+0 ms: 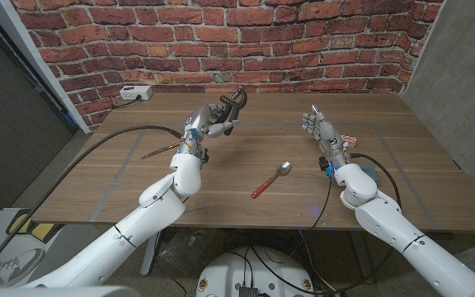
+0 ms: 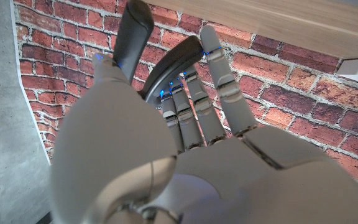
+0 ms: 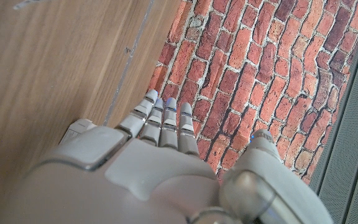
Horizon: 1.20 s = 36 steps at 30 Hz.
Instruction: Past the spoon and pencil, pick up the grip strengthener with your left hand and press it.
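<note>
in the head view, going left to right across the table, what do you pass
White power strip → pencil → left robot hand holding the grip strengthener → spoon → right robot hand

Black grip strengthener (image 1: 236, 102), silver spoon (image 1: 270, 179) with seemingly red-orange handle, brown wooden table (image 1: 262, 140), red brick wall (image 1: 221, 33).

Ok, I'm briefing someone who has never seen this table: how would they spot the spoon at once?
Start at the wooden table in front of the brick wall and look to its middle, between the two arms. The spoon lies there flat and alone, nearer the front edge. Its silver bowl and orange-red handle set it apart from the thin pencil beside the left arm.
</note>
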Tool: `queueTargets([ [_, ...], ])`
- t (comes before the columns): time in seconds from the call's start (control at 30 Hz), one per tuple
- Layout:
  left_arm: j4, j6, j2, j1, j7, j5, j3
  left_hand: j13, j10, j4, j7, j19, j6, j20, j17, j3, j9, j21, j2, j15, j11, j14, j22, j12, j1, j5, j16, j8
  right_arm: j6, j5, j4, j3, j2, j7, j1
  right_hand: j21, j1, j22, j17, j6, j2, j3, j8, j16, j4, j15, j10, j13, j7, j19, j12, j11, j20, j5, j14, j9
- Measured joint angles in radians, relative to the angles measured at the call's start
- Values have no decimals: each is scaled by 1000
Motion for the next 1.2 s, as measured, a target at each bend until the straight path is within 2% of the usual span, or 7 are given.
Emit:
queueTargets([
  [0.47,46,-102,-3,-5,49,-31,2,0,23,0,5,0,9,0,0,0,0,0,-14,3,-3,7,0,0,14,-2,-1,-4,5,-11,-11,1,1,-1,-1,0,0,0,0,0,0,-3,0,0,-3,-6,1,0,0,0,0,-1,0,0,3,0],
  [1.0,64,-162,0,-6,44,-62,1,12,45,0,10,12,27,-1,1,0,0,0,-47,11,-6,21,0,-4,47,1,-1,-6,12,-12,-8,1,7,3,0,0,0,0,3,0,0,-3,0,0,-3,-6,1,0,0,4,0,-1,4,-1,3,0],
  [1.2,65,-180,0,1,43,-75,-5,19,61,0,5,12,45,-2,1,0,0,8,-47,17,-4,32,0,-4,47,1,0,-10,15,-12,-4,-2,11,5,2,0,0,0,3,0,0,-3,0,0,-3,-6,1,0,0,4,0,-1,4,-1,3,0],
])
